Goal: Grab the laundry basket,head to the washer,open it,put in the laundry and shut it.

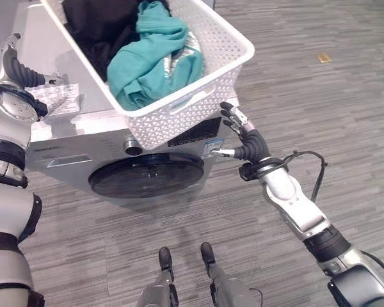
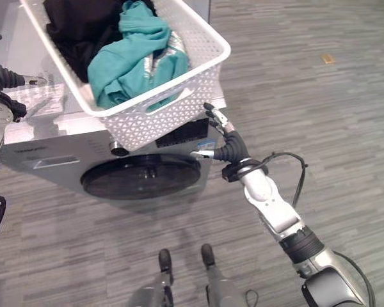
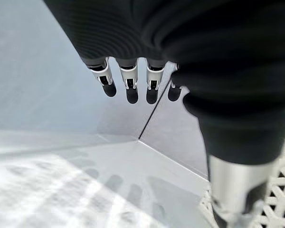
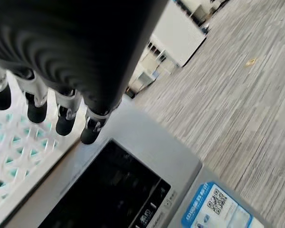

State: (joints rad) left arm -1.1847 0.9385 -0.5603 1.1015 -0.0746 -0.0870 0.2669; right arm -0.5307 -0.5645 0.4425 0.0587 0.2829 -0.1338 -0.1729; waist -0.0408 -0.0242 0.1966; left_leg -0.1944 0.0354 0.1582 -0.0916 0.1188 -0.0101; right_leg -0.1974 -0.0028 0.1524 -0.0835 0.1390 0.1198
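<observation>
One washer (image 1: 115, 163), one laundry basket (image 1: 211, 51) and two garments are present. The left robot hand (image 1: 16, 70) sits at the far left of the frame, above the washer's flat top beside a white printed sheet (image 1: 57, 99). In the left wrist view its fingers (image 3: 128, 88) extend straight with gaps between them and hold nothing; the basket's lattice wall shows at the edge of that view.

The washer occupies the centre-left of the frame, silver-grey, with one round dark door (image 1: 147, 174) on its front face; the door lies flush with the front. The white laundry basket rests on top of the washer, its near end overhanging the front edge above the door. Its long axis runs from the upper left of the frame toward the centre right. It contains one black garment (image 1: 96, 25) at the left and one teal garment (image 1: 157, 57) at the right.

The right robot hand (image 1: 243, 137) is at centre right, just beside the basket's lower right corner and the washer's front corner. Its fingers (image 4: 61, 114) are extended, slightly spread, and grasp nothing.

One small yellowish scrap (image 1: 324, 58) lies on the grey floor (image 1: 320, 115) at the upper right.
</observation>
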